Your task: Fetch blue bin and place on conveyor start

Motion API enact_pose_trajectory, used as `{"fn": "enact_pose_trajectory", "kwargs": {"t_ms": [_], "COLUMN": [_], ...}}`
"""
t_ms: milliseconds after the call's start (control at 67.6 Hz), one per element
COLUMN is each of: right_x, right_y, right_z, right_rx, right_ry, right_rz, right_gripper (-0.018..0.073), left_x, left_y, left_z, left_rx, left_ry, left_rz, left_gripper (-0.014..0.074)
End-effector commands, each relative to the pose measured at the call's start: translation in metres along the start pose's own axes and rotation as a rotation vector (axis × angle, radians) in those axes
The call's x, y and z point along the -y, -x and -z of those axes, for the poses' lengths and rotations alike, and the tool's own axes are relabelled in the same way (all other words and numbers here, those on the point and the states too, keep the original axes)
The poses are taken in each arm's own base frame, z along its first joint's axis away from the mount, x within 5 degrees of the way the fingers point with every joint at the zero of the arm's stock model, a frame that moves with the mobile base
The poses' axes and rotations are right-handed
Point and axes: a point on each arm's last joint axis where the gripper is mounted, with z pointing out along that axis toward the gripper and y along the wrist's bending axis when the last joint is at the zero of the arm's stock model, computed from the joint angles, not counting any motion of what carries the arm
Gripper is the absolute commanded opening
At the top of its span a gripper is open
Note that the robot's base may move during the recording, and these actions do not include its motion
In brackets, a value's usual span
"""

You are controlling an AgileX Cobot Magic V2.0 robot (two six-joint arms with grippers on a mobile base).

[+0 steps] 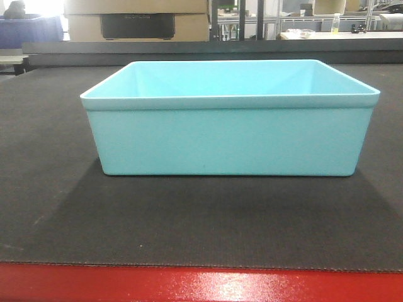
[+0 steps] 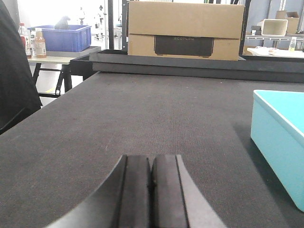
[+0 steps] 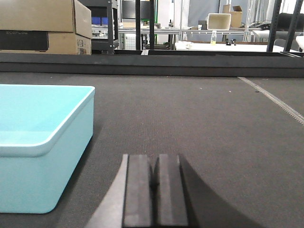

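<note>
Plain turquoise bin [image 1: 230, 135]; dk grey textured belt [image 1: 201, 226] w/ glossy red edge [image 1: 201, 284].

1. The blue bin [image 1: 230, 126] sits upright and empty on the dark grey conveyor belt [image 1: 56, 214]
2. The glossy red front edge [image 1: 201, 284] runs below
3. A cardboard box [image 1: 137, 19] stands behind

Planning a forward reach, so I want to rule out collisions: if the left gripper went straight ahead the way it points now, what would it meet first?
Probably nothing close: ahead of the shut left gripper lies bare dark grey textured belt up to the raised dark far rail. The light turquoise plastic bin sits off to its right, outside that line.
</note>
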Motion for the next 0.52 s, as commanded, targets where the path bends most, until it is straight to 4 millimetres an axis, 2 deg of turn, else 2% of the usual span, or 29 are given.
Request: {"fn": "enact_pose_trajectory", "kwargs": {"t_ms": [0, 503], "right_x": [0.0002, 0.0002], "right_y": [0.0019, 0.0019], "right_z": [0.0007, 0.0007], "right_rx": [0.026, 0.026], "right_ry": [-0.003, -0.003], "right_rz": [0.007, 0.007], "right_gripper": [-0.0162, -0.0162], "left_x": [-0.0003, -0.0003], "left_y": [0.0028, 0.0028], "left_z": [0.0006, 0.0006], "left_rx": [0.026, 0.026], "left_ry": [0.005, 0.005], "left_rz": [0.005, 0.005], "left_gripper": [-0.0111, -0.0111]}}
